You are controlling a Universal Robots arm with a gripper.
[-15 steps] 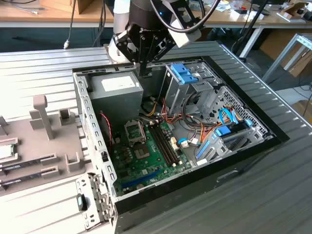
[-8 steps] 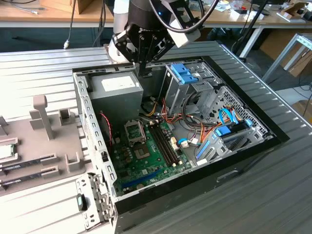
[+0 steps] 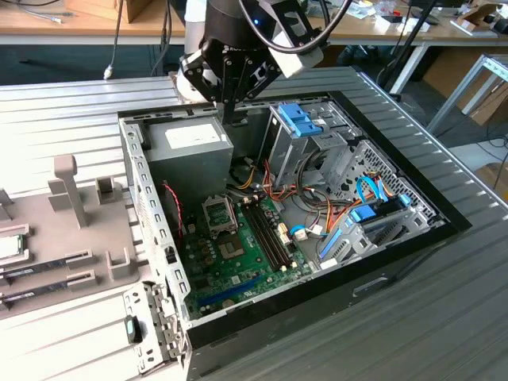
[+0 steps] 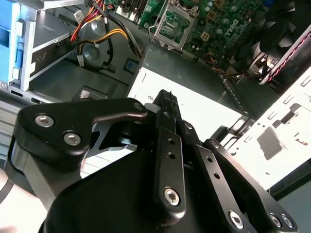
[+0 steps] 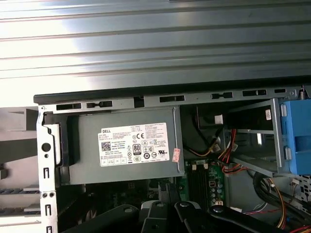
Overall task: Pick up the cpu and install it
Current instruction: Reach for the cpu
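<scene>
Claw: black claw pressed together, above grey metal box.
Cpu: small silver green-rimmed cpu, well apart, exterior view's left.

The black metal two-finger gripper hangs pointing straight down from the bulky black wrist above it, its slim fingers apparently pressed together.

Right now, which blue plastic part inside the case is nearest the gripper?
The blue drive-cage handles, next to the gripper; the other blue bracket lies much farther away.
</scene>
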